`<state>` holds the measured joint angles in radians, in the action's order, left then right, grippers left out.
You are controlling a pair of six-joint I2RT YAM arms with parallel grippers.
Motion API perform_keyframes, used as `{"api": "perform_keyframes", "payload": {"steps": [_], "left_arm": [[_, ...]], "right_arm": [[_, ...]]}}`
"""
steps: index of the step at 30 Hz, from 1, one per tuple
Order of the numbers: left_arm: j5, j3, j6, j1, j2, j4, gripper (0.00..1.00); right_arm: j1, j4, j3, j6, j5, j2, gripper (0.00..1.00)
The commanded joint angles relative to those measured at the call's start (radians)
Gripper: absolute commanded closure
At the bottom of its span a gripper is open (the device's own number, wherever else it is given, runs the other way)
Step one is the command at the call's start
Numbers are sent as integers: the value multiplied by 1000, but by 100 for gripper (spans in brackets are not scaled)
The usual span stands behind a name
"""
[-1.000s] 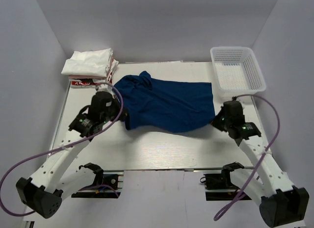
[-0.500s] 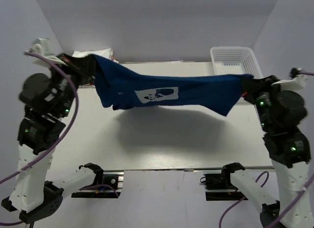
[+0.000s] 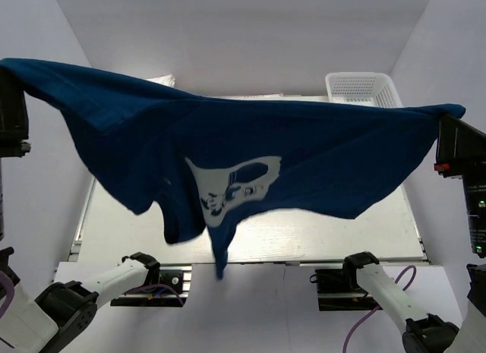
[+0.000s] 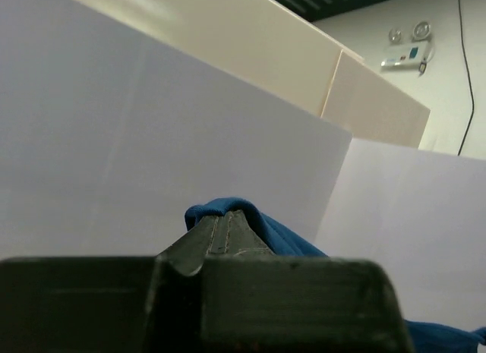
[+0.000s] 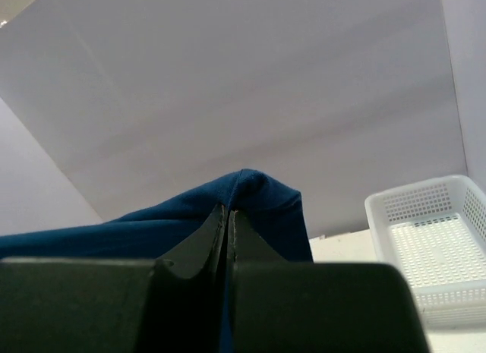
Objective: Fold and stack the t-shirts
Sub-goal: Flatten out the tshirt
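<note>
Saw the navy t-shirt (image 3: 326,156) spread wide across the top view, lifted clear of the table (image 3: 342,231) and reaching from the upper left corner to the right edge. Found its white chest print (image 3: 231,187) facing the camera near the centre, with one loose end drooping toward the bottom of the frame. Found the left gripper (image 4: 224,222) pinched tight on a fold of blue cloth at the lower centre of its wrist view. Found the right gripper (image 5: 226,215) likewise clamped on a blue peak of the same shirt. Noted the white mesh basket (image 5: 429,239) at the lower right of the right wrist view. Glimpsed a sliver of white cloth (image 3: 163,80) above the shirt's upper edge, too hidden to tell more.
</note>
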<state>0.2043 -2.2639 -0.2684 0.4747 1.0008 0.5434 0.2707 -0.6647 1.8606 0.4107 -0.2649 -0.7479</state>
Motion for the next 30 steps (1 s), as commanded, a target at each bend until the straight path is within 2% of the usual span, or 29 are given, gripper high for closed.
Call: {"api": "perform_keyframes", "payload": {"steps": [1, 6, 10, 11, 12, 13, 15, 18, 19, 20, 21, 22, 24, 25, 26, 30], "left_arm": [[56, -8, 64, -8, 48, -45, 100], [199, 23, 141, 2, 179, -98, 100], [328, 153, 189, 2, 320, -143, 100], [328, 202, 179, -14, 353, -143, 100], [419, 225, 154, -15, 431, -108, 100], [453, 253, 131, -15, 474, -87, 100], [454, 358, 48, -57, 557, -45, 100], [359, 512, -55, -123, 738, -59, 100], [328, 521, -64, -139, 795, -74, 93], [319, 491, -78, -149, 928, -74, 80], [298, 440, -78, -163, 1002, -42, 62], [261, 282, -78, -163, 1072, 72, 40], [250, 138, -78, -163, 1227, 179, 32], [260, 76, -68, -153, 1246, 208, 20], [261, 75, -58, -153, 1246, 196, 0], [169, 301, -37, -153, 1089, 29, 0]], "right_arm": [[1, -4, -49, -46, -34, -7, 100], [2, 37, -124, -41, -77, -74, 100], [-4, 129, -297, -26, -141, -177, 100], [-2, 146, -398, -21, -146, -195, 100], [-2, 201, -435, -16, -152, -226, 100], [-4, 229, -512, -10, -152, -263, 100], [-4, 334, -622, 3, -116, -324, 100], [-8, 454, -773, 17, -39, -464, 100], [-5, 509, -796, 22, -25, -499, 100], [-8, 516, -796, 16, 21, -627, 100], [-5, 520, -778, -2, 30, -671, 100], [-5, 498, -738, -28, 38, -752, 93], [-5, 481, -660, -59, 52, -840, 70], [-5, 456, -647, -73, 49, -870, 23], [1, 461, -641, -93, 55, -877, 10], [4, 503, -693, -101, 133, -838, 10]]}}
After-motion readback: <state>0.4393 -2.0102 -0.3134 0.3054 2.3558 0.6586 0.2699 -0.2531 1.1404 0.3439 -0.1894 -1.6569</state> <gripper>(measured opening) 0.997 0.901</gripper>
